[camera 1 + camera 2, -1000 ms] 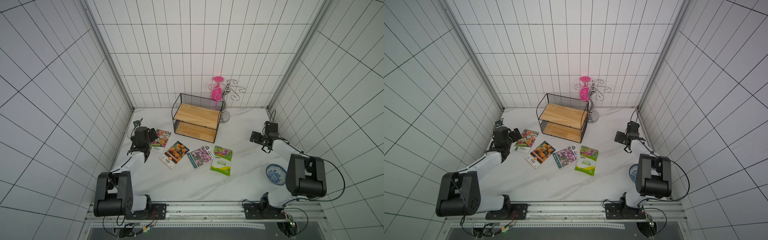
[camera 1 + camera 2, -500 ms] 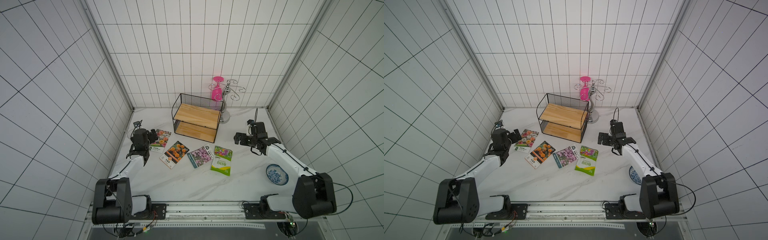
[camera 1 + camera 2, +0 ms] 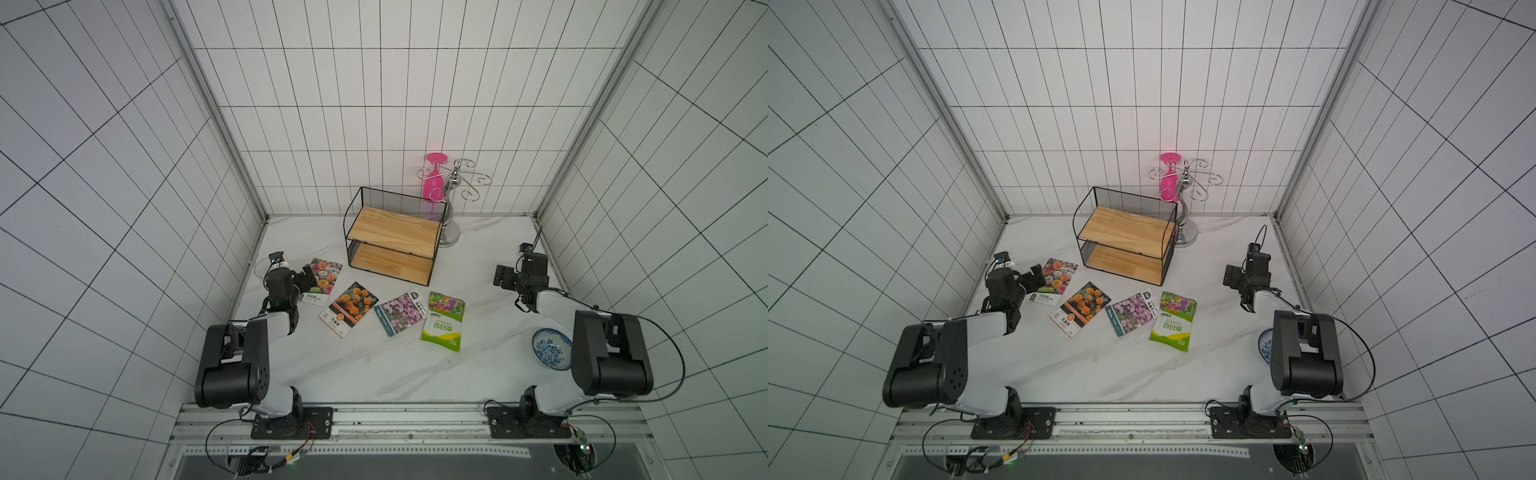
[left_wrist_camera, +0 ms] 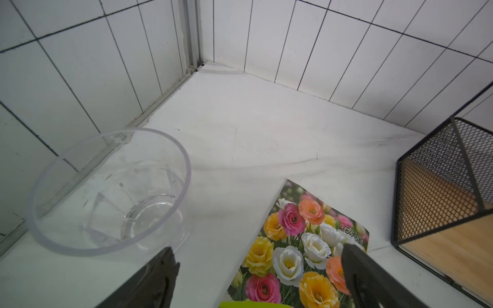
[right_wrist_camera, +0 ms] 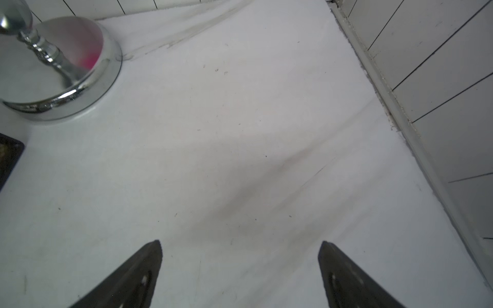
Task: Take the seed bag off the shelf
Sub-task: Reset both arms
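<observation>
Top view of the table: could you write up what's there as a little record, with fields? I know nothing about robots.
shelf: black wire, two wooden boards, nothing seen on either
seed bags: rose bag, marigold bag, purple-flower bag, green bag, all flat on the table, off the shelf
left jaws: open, empty, by the rose bag
right jaws: open, empty, over bare table
other: pink glass hung on silver stand; bowl; clear cup

Robot lab booth: white tiled walls, aluminium mounting rail.
</observation>
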`<state>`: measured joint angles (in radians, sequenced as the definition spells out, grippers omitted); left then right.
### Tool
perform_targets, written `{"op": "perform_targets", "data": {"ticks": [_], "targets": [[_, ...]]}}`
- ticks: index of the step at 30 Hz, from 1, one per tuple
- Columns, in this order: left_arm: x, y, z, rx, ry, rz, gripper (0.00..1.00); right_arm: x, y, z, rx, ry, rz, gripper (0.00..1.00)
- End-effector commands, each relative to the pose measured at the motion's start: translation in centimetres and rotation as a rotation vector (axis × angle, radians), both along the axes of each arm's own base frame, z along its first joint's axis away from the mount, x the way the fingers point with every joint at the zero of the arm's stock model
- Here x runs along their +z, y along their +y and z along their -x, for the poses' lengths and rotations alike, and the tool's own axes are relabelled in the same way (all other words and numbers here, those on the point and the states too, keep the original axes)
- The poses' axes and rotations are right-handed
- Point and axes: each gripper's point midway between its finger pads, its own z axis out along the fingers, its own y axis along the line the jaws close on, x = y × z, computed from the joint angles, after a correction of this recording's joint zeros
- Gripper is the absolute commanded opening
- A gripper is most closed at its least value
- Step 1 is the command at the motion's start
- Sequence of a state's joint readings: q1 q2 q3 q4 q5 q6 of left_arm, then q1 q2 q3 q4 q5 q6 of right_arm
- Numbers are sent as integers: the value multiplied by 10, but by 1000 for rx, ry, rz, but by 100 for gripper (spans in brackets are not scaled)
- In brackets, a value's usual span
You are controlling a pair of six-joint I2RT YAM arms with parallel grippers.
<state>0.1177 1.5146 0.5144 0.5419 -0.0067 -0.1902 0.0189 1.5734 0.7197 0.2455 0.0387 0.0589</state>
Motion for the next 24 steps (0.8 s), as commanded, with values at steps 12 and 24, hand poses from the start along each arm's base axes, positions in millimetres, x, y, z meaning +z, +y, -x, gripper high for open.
{"op": "perform_targets", "data": {"ticks": [12,24], "targets": [[10,-23,-4,-80,-144,-107,99,17,-19,15,-50,-289,35,99],[8,-23,-4,-63,-102,-114,98,19,-19,14,-47,-313,38,99]]}}
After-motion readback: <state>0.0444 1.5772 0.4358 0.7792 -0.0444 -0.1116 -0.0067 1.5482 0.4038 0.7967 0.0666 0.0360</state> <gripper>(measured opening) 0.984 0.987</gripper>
